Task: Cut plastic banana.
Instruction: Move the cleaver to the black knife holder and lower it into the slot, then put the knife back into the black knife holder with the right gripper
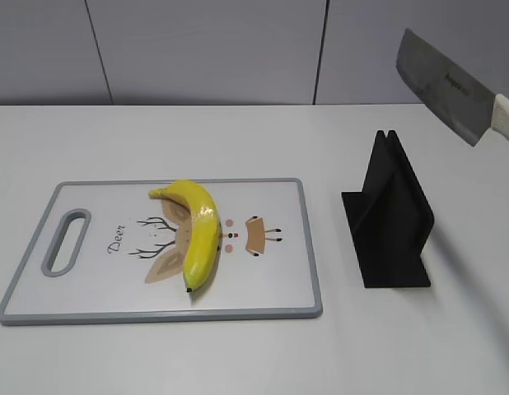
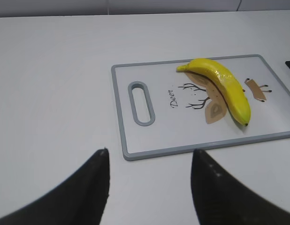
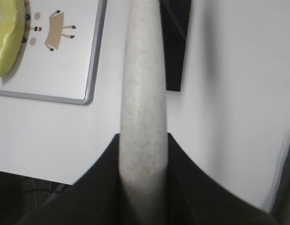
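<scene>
The plastic banana (image 1: 199,231) lies glossy and yellow on a white cutting board (image 1: 90,288) with a grey rim and a deer drawing. It also shows in the left wrist view (image 2: 225,86) and at the top left edge of the right wrist view (image 3: 6,42). My right gripper (image 3: 142,145) is shut on the pale speckled handle (image 3: 142,79) of a cleaver knife, whose grey blade (image 1: 444,86) hangs high at the upper right, above the black stand. My left gripper (image 2: 149,157) is open and empty, just off the board's near left corner (image 2: 131,152).
A black knife stand (image 1: 390,214) sits to the right of the board; it also shows in the right wrist view (image 3: 175,42). The white table's front edge runs along the bottom left of the right wrist view (image 3: 37,176).
</scene>
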`<state>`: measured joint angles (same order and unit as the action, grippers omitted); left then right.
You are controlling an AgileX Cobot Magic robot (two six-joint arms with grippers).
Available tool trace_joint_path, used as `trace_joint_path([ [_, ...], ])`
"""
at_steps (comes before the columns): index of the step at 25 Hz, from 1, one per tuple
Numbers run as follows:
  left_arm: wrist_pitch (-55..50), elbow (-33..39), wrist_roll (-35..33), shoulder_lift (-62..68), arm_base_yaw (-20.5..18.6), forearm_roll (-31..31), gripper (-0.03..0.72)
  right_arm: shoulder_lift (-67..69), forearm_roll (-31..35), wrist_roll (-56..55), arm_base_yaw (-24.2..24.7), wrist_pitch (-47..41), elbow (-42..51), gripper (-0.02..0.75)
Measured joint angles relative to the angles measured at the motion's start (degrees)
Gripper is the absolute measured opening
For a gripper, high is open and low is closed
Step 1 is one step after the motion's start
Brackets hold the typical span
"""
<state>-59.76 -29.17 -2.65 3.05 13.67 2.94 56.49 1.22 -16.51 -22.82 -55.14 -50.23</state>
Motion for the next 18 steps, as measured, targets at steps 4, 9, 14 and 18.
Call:
trace_joint_path([
  [4, 0.1, 0.0, -0.1, 0.0, -0.3, -0.2, 0.529, 0.5, -0.7, -1.5, 0.0, 2.3, 0.8, 0.162],
  [9, 0.2, 0.0, -0.1, 0.0, -4.9, -0.4, 0.529, 4.2, -1.2, -2.7, 0.0, 4.3, 0.8, 0.162],
  [14, 0.2, 0.0, -0.1, 0.0, -9.7, -0.4, 0.529, 9.3, -2.4, -2.8, 0.0, 6.9, 0.8, 0.162],
  [18, 0.2, 0.0, -0.1, 0.0, -10.1, -0.4, 0.521, 13.0, -3.1, -3.0, 0.0, 8.2, 0.8, 0.162],
])
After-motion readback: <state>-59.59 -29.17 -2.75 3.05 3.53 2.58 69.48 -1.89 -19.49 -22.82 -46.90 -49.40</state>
